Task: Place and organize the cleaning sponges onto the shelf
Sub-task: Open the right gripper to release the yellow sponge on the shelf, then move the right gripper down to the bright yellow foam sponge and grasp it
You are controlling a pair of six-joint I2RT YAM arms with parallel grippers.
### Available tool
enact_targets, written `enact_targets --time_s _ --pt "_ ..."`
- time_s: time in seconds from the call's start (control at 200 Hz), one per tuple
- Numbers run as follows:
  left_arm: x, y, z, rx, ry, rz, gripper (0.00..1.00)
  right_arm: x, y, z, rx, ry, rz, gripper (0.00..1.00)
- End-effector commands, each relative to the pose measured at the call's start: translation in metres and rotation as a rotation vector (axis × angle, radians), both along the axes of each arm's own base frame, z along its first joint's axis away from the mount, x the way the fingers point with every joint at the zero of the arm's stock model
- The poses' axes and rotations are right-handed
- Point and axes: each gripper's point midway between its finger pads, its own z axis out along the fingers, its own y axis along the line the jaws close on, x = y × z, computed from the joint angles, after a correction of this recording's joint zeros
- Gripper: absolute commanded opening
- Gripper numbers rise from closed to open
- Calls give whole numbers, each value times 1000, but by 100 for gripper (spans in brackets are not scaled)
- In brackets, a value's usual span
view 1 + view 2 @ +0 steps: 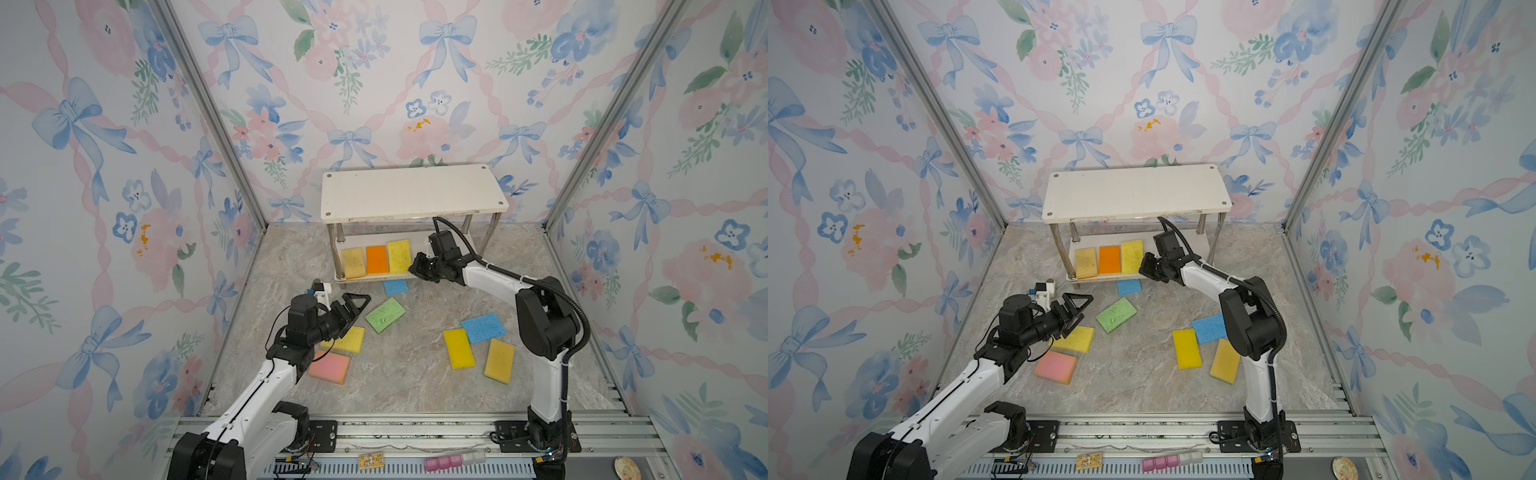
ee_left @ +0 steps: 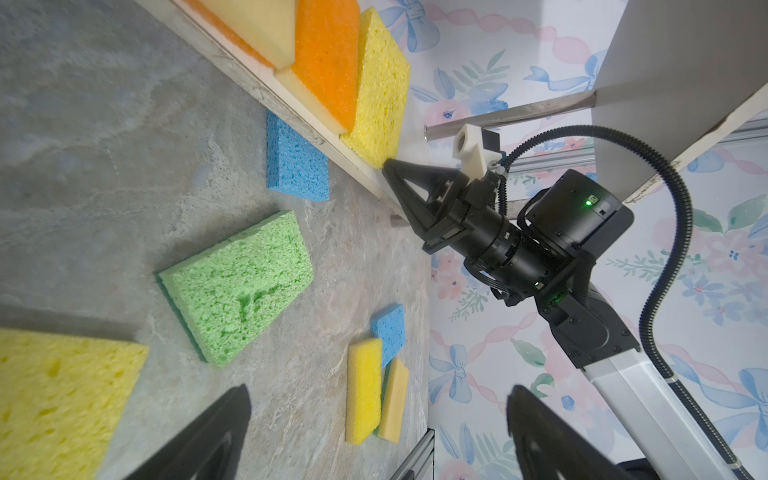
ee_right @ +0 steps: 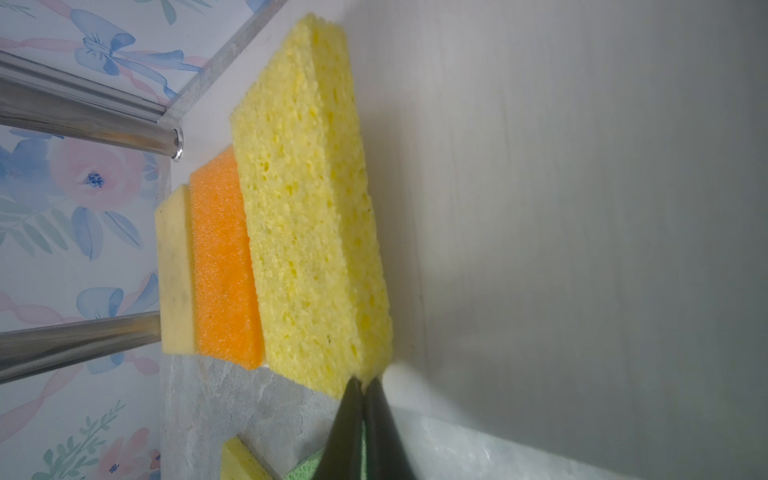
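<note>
The white shelf (image 1: 415,191) (image 1: 1138,191) stands against the back wall. On its lower board lie a tan-yellow sponge (image 1: 354,262), an orange sponge (image 1: 376,259) and a yellow sponge (image 1: 399,256) (image 3: 307,224) side by side. My right gripper (image 1: 415,266) (image 3: 365,388) is at the yellow sponge's near corner, jaws almost together. My left gripper (image 1: 359,301) (image 2: 379,390) hangs open and empty over the floor, beside a green sponge (image 1: 385,314) (image 2: 237,282) and above another yellow sponge (image 1: 347,338). Also on the floor are a pink sponge (image 1: 330,367) and a small blue sponge (image 1: 395,286).
A blue sponge (image 1: 483,327), a yellow sponge (image 1: 459,348) and a tan-yellow sponge (image 1: 498,360) lie close together at the right, beside the right arm. Papered walls with metal frame posts close in three sides. A pink-and-white block (image 1: 453,460) lies on the front rail.
</note>
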Motion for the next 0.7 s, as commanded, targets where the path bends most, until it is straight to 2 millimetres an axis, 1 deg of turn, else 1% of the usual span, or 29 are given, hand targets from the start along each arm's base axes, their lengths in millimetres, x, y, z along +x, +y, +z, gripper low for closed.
enact_targets --time_s 0.0,0.055,0.12,0.165,0.245,0.34,0.42,0.5,0.585,0.605,0.615,0.625,0.695 --pt "0 3 -5 18 -3 4 98 4 -5 3 -7 -9 6 38" --pt "1 3 -4 16 -6 7 98 3 -6 6 -8 -14 4 49" --pt "1 3 -3 16 -8 7 98 2 -9 10 -8 -23 -3 57" --pt "3 3 -2 15 -11 8 98 0 -11 12 -9 -25 -7 59" --pt "4 3 -1 16 -14 8 98 -5 -15 21 -1 -42 -19 61" --pt "5 2 0 22 -22 2 98 -18 -21 28 -6 -57 -33 61" --pt "5 1 -2 32 -23 -2 98 -34 -26 34 -16 -66 -33 62" --pt "6 -4 -3 49 -27 -22 98 -56 -29 38 -36 -73 -21 62" --pt "5 -10 -7 65 -24 -47 98 -83 -33 41 -69 -76 -9 62" --pt "6 -12 -8 69 -23 -50 98 -89 -33 36 -83 -67 -5 62" --pt "6 -12 -8 71 -23 -54 98 -93 -33 42 -75 -78 -1 62" --pt "6 -13 -9 73 -21 -55 98 -97 -33 44 -76 -81 3 62" --pt "6 -17 -13 92 -20 -70 98 -122 -35 40 -111 -59 28 62"
